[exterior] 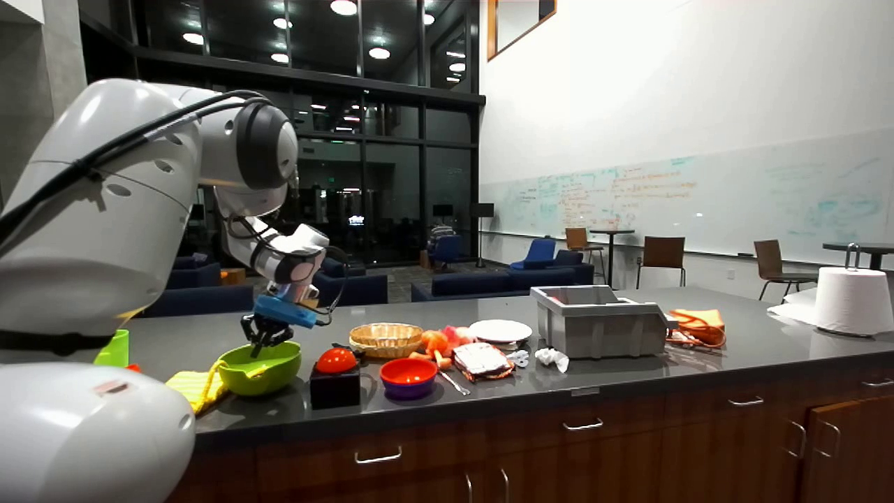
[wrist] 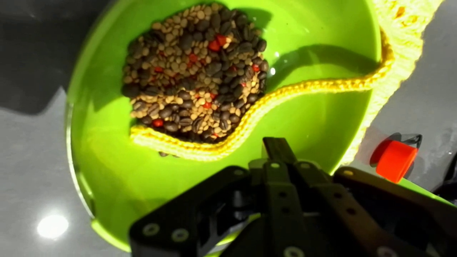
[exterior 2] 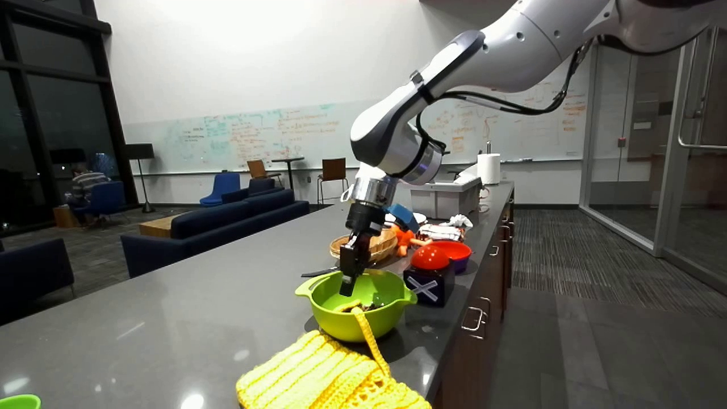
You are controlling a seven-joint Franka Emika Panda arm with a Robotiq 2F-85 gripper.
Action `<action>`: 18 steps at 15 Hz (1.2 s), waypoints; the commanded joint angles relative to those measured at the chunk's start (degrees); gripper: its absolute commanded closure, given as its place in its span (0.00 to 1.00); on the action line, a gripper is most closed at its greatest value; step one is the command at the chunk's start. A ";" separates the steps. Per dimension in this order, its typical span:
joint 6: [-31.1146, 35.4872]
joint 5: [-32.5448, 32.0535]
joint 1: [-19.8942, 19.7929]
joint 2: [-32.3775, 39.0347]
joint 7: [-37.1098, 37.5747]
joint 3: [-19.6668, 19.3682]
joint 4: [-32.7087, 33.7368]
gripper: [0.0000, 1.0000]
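My gripper [wrist: 274, 147] points down into a light green bowl [wrist: 117, 182], its fingertips closed together with nothing seen between them. In both exterior views the gripper [exterior: 257, 348] [exterior 2: 347, 287] reaches below the rim of the bowl [exterior: 269, 381] [exterior 2: 355, 328]; I cannot tell whether it touches the inside. A round patch of dark beans, pale seeds and red bits [wrist: 200, 67] lies in the bowl. A yellow knitted strap [wrist: 314, 86] runs over the rim and curves along the patch's edge. It joins a yellow knitted cloth [exterior 2: 318, 375] [exterior: 187, 383] beside the bowl.
A black box with a red dome button [exterior: 336, 361] stands close to the bowl. Beyond are a red-and-purple bowl [exterior: 408, 381], a wicker basket [exterior: 386, 342], orange soft things [exterior: 434, 342], a white plate [exterior: 499, 330] and a grey bin [exterior: 604, 332]. A green cup [exterior: 117, 348] is near the arm.
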 commanded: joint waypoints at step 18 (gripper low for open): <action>10.42 -17.26 1.30 -0.77 3.59 -0.11 -7.11 1.00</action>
